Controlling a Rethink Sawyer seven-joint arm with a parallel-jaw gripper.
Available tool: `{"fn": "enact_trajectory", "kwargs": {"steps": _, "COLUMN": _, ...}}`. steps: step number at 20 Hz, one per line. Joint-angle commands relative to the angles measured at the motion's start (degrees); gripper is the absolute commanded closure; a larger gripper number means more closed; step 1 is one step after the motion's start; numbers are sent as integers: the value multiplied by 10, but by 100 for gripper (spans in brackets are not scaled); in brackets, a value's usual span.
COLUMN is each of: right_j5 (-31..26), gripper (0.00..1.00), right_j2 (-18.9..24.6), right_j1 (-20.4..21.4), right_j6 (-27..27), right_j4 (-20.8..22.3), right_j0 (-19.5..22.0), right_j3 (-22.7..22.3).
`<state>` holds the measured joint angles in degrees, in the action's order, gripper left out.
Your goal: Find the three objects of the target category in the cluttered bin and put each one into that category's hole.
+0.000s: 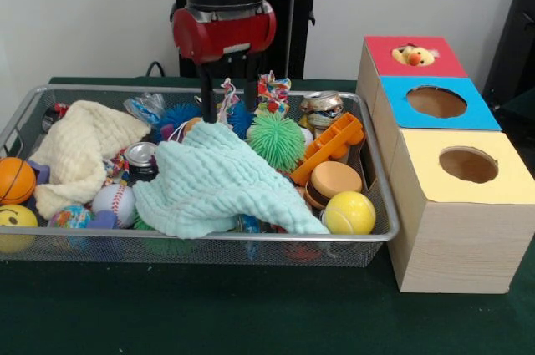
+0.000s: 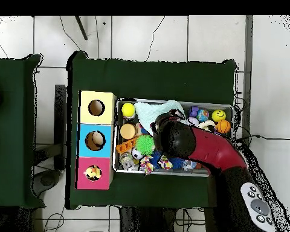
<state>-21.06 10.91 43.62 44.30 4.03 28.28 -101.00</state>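
Note:
The wire mesh bin sits on the green table, full of toys and cloths; it also shows in the overhead view. My gripper hangs over the bin's back middle, open, its two black fingers reaching down to the top edge of a mint-green cloth. A yellow duck with an orange beak lies in the round hole of the red-topped box, and also shows in the overhead view. The striped tiger and the tan plush are hidden.
A cream cloth covers the bin's left. A green spiky ball, an orange plastic toy, a yellow tennis ball, a baseball and a basketball lie around. The blue-topped box and the yellow-topped box stand at the right.

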Motion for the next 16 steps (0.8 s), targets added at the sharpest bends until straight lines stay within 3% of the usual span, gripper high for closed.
{"fn": "enact_trajectory", "kwargs": {"steps": 1, "right_j5": 67, "gripper": 0, "right_j2": 93, "right_j1": -58, "right_j6": 18, "right_j4": 61, "right_j0": 31, "right_j3": 32}}
{"fn": "enact_trajectory", "kwargs": {"steps": 6, "right_j5": 99, "gripper": 0, "right_j2": 114, "right_j1": -95, "right_j6": 37, "right_j4": 76, "right_j0": 41, "right_j3": 43}}
{"fn": "enact_trajectory", "kwargs": {"steps": 16, "right_j5": 111, "gripper": 0, "right_j2": 113, "right_j1": -143, "right_j6": 67, "right_j4": 92, "right_j0": 41, "right_j3": 46}}
